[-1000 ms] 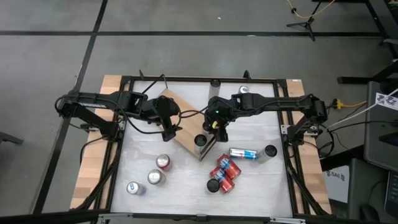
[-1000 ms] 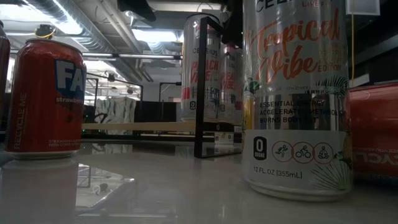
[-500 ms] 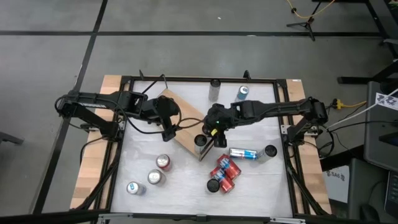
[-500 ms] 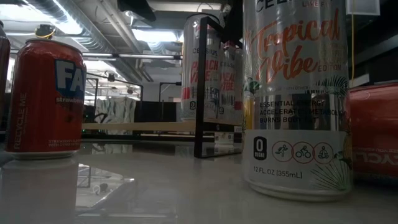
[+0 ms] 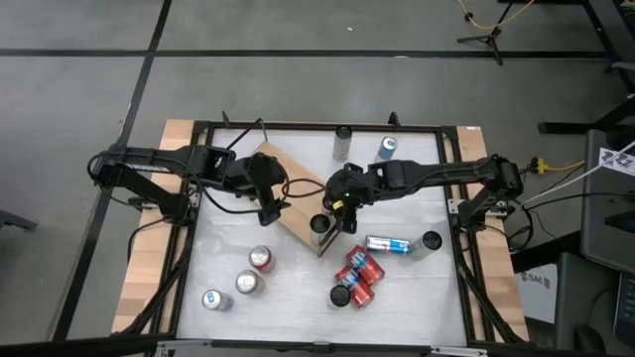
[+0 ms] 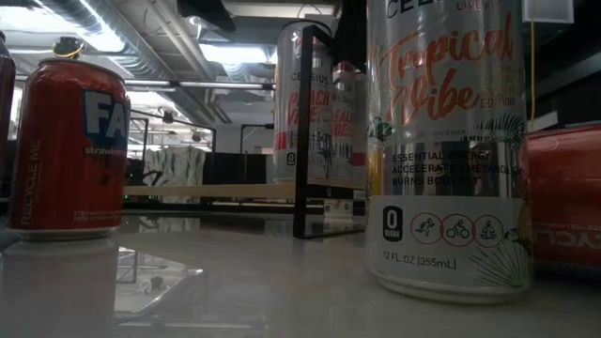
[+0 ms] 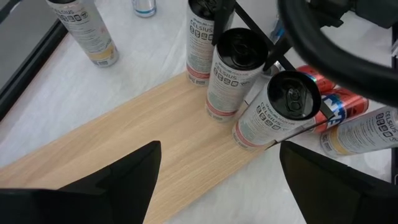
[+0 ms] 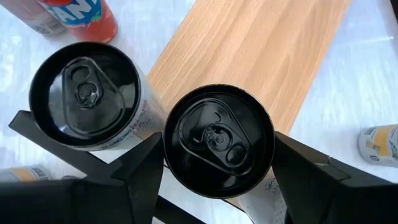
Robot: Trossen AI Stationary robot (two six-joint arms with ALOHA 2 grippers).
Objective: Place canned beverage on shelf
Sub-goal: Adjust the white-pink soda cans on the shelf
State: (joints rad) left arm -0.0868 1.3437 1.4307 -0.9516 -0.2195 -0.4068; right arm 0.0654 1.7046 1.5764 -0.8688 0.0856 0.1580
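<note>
High view: the shelf (image 5: 294, 203) lies mid-frame; the right gripper (image 5: 343, 206) sits at its lower end.

Right wrist view: its fingers (image 8: 146, 174) are clamped on a black-topped can (image 8: 219, 140) on the board, beside another can (image 8: 86, 94).

Left wrist view: the left gripper (image 7: 219, 180) hangs over the board, jaws apart, probably empty.
</note>
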